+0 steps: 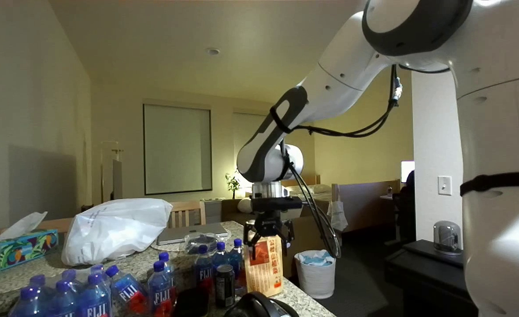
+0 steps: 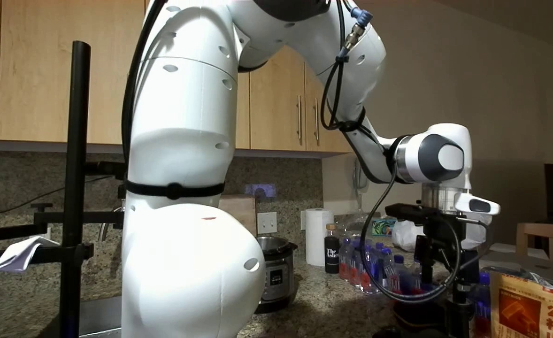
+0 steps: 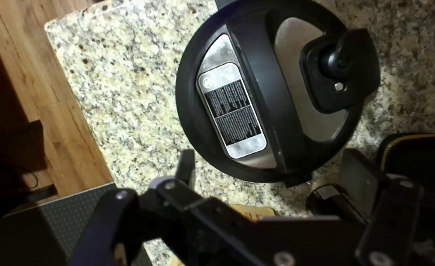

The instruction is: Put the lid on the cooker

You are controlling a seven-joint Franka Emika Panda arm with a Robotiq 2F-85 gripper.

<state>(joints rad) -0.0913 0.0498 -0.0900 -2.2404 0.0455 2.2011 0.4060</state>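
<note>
The claw (image 3: 269,162) hangs spread near the lid (image 3: 276,90), gap wide. The lid looks stiff, probably hefty; pinch across its handle (image 3: 271,94).

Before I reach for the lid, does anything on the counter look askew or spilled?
Yes: in an exterior view, one water bottle is clearly tilted, while the bottle just right of it stands upright. I see no spill, and the lid shows no obvious damage in the wrist view.

tool (image 1: 270,251) abv counter (image 1: 302,303), jaws apart, lid (image 1: 264,301) at frame btm, fiji btls (image 1: 159,286)
</note>
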